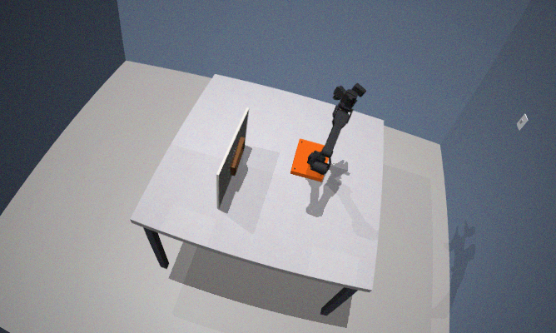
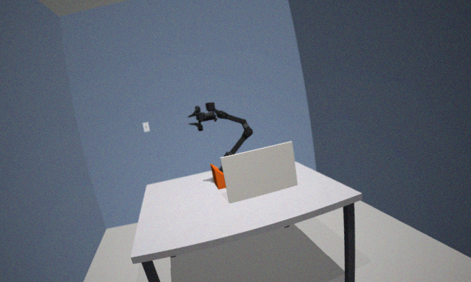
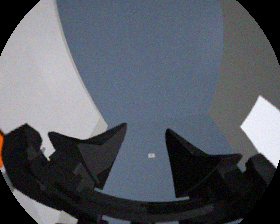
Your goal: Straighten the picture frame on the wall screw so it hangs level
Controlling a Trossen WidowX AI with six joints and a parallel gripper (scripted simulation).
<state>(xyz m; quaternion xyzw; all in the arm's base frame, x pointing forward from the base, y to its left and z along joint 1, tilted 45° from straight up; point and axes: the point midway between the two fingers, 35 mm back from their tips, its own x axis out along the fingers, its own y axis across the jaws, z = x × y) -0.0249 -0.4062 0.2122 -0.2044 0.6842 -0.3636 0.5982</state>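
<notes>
The picture frame (image 1: pixel 237 156) shows brown and nearly edge-on, on the dark side of the upright white board (image 1: pixel 233 141) (image 2: pixel 260 173) in the top view. Its tilt cannot be told from this angle. The screw and the strip on its back are hidden. The exterior view shows only the board's blank back, and the frame is not in the wrist view. My gripper (image 1: pixel 349 88) (image 2: pixel 190 120) (image 3: pixel 145 128) is open and empty, raised high above the table and pointing sideways, well away from the frame. Its fingers stand partly apart.
The arm stands on an orange base (image 1: pixel 300 160) (image 2: pixel 218 180) on the white table (image 1: pixel 282 250) (image 2: pixel 182 218), facing the board's frame side. A small white wall plate (image 1: pixel 522 121) (image 2: pixel 146 127) (image 3: pixel 151 155) is on the blue wall. A bright white patch (image 3: pixel 266 127) shows at the wrist view's right.
</notes>
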